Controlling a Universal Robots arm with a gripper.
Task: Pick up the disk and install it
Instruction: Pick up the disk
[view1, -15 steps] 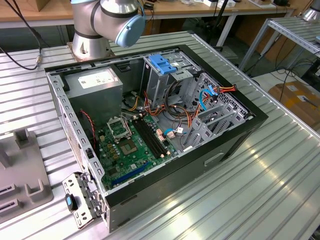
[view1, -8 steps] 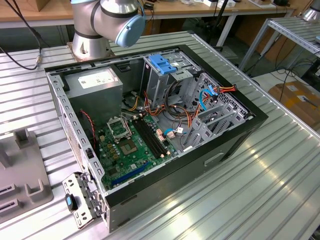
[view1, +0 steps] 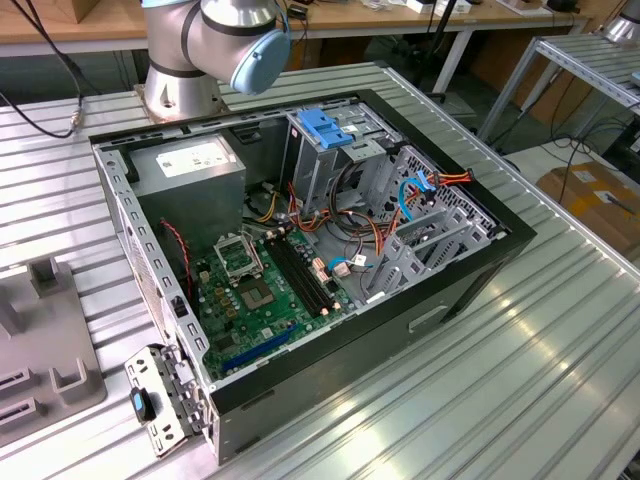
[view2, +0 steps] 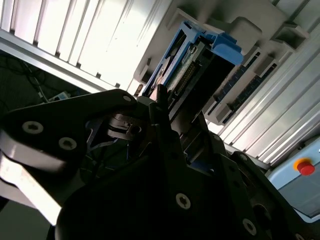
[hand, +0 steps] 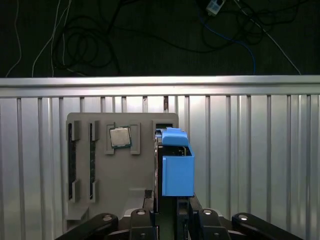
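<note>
Ribbed table (view1: 520, 385): computer case (view1: 400, 335), tray (view1: 40, 345)

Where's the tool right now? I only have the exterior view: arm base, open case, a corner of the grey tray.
Observer: At the grey tray. In the first wrist view the tool is right at the disk.
Operator: How's the disk sitting?
Observer: On edge, in a blue carrier, above the tray. It is gripped.
Operator: Anything on that tray?
Observer: A square processor chip in its own pocket, apart from the disk.
</note>
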